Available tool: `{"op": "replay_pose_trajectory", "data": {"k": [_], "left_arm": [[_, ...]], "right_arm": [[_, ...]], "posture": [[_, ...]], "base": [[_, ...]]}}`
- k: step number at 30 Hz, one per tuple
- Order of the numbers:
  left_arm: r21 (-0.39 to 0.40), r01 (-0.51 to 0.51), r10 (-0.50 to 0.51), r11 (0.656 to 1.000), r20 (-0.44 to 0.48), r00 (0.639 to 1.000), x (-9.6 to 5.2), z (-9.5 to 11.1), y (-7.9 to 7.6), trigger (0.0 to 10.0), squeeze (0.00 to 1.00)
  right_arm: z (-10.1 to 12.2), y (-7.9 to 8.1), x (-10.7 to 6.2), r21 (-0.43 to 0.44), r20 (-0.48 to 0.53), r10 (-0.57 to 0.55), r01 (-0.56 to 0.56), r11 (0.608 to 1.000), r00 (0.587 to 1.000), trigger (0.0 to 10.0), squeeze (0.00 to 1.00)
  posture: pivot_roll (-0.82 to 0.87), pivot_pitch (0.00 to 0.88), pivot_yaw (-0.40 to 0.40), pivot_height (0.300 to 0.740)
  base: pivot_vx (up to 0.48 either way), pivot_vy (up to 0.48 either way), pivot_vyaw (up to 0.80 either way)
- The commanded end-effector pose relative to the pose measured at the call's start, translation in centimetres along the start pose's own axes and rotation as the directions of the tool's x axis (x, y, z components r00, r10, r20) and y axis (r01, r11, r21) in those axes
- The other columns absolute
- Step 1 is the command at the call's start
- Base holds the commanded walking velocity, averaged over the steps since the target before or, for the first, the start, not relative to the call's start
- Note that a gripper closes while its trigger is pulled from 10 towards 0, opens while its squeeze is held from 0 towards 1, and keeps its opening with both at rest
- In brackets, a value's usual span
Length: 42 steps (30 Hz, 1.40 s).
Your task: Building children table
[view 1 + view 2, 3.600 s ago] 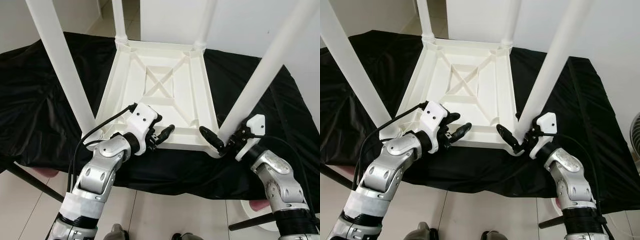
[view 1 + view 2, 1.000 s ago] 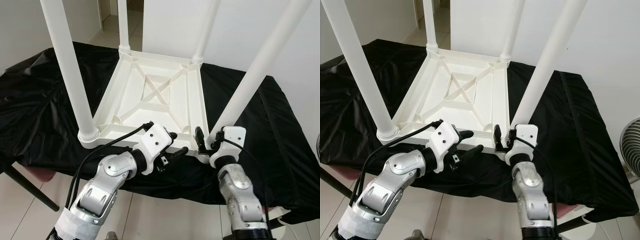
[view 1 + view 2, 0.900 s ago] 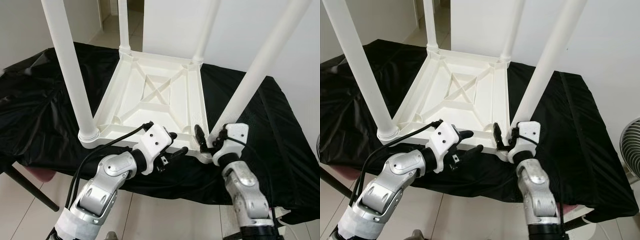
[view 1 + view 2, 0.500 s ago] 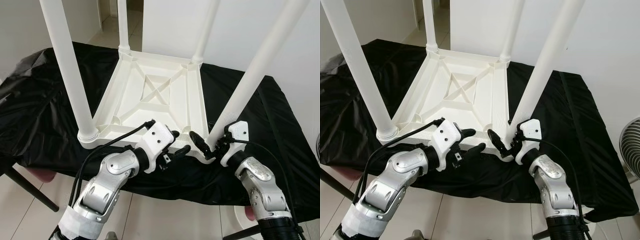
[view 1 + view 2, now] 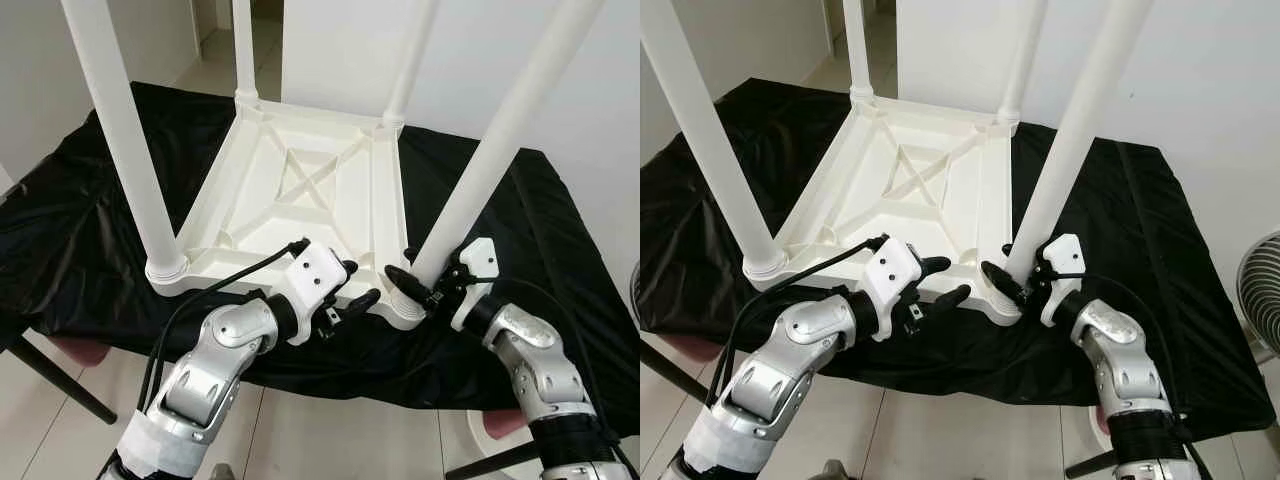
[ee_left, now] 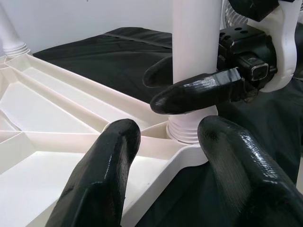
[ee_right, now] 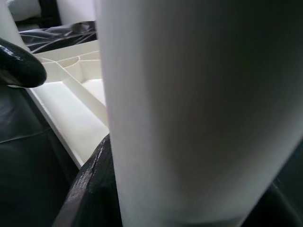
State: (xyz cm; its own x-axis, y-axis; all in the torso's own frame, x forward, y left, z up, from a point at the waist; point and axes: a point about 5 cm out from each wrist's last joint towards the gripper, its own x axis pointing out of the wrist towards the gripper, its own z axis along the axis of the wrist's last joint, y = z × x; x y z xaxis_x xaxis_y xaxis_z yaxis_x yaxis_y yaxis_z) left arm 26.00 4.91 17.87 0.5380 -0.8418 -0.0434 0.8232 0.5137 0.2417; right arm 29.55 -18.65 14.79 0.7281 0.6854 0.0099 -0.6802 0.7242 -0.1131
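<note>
1. On the black-draped counter (image 5: 80, 240) before me the white children table (image 5: 300, 200) lies upside down, underside ribs showing, all four legs standing up from its corners.

2. At the near edge, my left gripper (image 5: 352, 287) hovers above the frame rim, fingers (image 6: 106, 165) spread apart and holding nothing.

3. Rightward, my right gripper (image 5: 412, 288) is clenched around the base of the near right leg (image 5: 500, 140), just above the threaded collar (image 6: 189, 130) where it meets the corner socket.

4. Seating this last leg looks like the step in hand; whether it is fully home I cannot tell.

5. Next I should twist the leg tight while the left keeps the frame from turning.
</note>
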Motion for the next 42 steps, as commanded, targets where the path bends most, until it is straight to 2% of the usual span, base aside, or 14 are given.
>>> {"op": "replay_pose_trajectory", "data": {"k": [1,11,22,26,28,29,30,31,32,33,35,40,41,42], "left_arm": [[0.004,-0.044,0.044,0.999,-0.010,0.999,0.0,-0.1,0.1,10.0,0.00],[-0.013,-0.028,0.028,1.000,-0.009,1.000,0.3,-0.3,-0.1,10.0,0.00],[-0.023,-0.059,0.058,0.998,-0.009,0.998,0.5,-0.5,0.5,10.0,0.00],[-0.017,-0.081,0.080,0.997,-0.025,0.996,0.3,-0.9,0.7,10.0,0.00],[-0.017,-0.081,0.080,0.997,-0.025,0.996,0.3,-0.9,0.7,10.0,0.00],[-0.019,-0.086,0.086,0.996,-0.029,0.996,0.2,-1.0,0.7,10.0,0.00],[-0.019,-0.086,0.086,0.996,-0.029,0.996,0.2,-1.0,0.7,10.0,0.00],[-0.021,-0.089,0.088,0.996,-0.029,0.996,0.2,-1.0,0.8,10.0,0.00],[-0.021,-0.089,0.088,0.996,-0.029,0.996,0.2,-1.0,0.8,10.0,0.00],[-0.021,-0.092,0.091,0.996,-0.029,0.995,0.3,-1.1,0.8,10.0,0.00],[-0.022,-0.093,0.093,0.995,-0.028,0.995,0.3,-1.0,0.9,10.0,0.00],[-0.024,-0.096,0.095,0.995,-0.025,0.995,0.3,-1.0,0.9,10.0,0.00],[-0.025,-0.095,0.095,0.995,-0.023,0.995,0.4,-1.0,0.9,10.0,0.00],[-0.025,-0.095,0.095,0.995,-0.023,0.995,0.4,-1.0,0.9,10.0,0.00]], "right_arm": [[-1.1,-0.3,-0.4,0.037,-0.046,0.011,-0.009,0.999,0.999,0.0,0.00],[-1.8,-1.2,-0.7,0.112,-0.014,-0.149,0.149,0.982,0.989,0.0,0.00],[-2.1,-0.8,-0.5,0.130,-0.008,-0.381,0.378,0.917,0.925,0.0,0.00],[-2.6,1.0,-0.2,0.115,-0.044,-0.548,0.549,0.828,0.835,0.0,0.00],[-2.6,1.0,-0.2,0.115,-0.044,-0.548,0.549,0.828,0.835,0.0,0.00],[-2.9,1.6,-0.1,0.095,-0.071,-0.606,0.611,0.786,0.792,0.0,0.00],[-2.9,1.6,-0.1,0.095,-0.071,-0.606,0.611,0.786,0.792,0.0,0.00],[-3.1,2.3,0.1,0.102,-0.091,-0.673,0.679,0.727,0.734,0.0,0.00],[-3.1,2.3,0.1,0.102,-0.091,-0.673,0.679,0.727,0.734,0.0,0.00],[-3.2,2.8,0.3,0.111,-0.102,-0.725,0.732,0.672,0.681,0.0,0.00],[-3.2,3.4,0.5,0.128,-0.107,-0.757,0.764,0.632,0.645,0.0,0.00],[-3.1,4.0,0.9,0.150,-0.100,-0.770,0.774,0.615,0.631,0.0,0.00],[-2.9,4.0,0.9,0.160,-0.087,-0.762,0.764,0.625,0.642,1.3,0.00],[-2.9,4.0,0.9,0.160,-0.087,-0.762,0.764,0.625,0.642,1.3,0.00]], "posture": [[0.09,0.084,-0.044,0.740],[0.08,0.076,-0.054,0.740],[0.10,0.054,-0.065,0.740],[0.10,0.054,-0.070,0.740],[0.10,0.054,-0.070,0.740],[0.10,0.054,-0.070,0.740],[0.10,0.054,-0.070,0.740],[0.10,0.054,-0.073,0.740],[0.10,0.054,-0.073,0.740],[0.10,0.054,-0.074,0.740],[0.09,0.054,-0.074,0.740],[0.09,0.054,-0.072,0.740],[0.09,0.054,-0.070,0.740],[0.09,0.054,-0.070,0.740]], "base": [[0.000,0.000,0.00],[0.000,0.000,0.00],[0.000,0.000,0.00],[0.000,0.000,0.00],[0.000,0.000,0.00],[0.000,0.000,0.00],[0.000,0.000,0.00],[0.000,0.000,0.00],[0.000,0.000,0.00],[0.000,0.000,0.00],[0.000,0.000,0.00],[0.000,0.000,0.00],[0.000,0.000,0.00],[0.000,0.000,0.00]]}}
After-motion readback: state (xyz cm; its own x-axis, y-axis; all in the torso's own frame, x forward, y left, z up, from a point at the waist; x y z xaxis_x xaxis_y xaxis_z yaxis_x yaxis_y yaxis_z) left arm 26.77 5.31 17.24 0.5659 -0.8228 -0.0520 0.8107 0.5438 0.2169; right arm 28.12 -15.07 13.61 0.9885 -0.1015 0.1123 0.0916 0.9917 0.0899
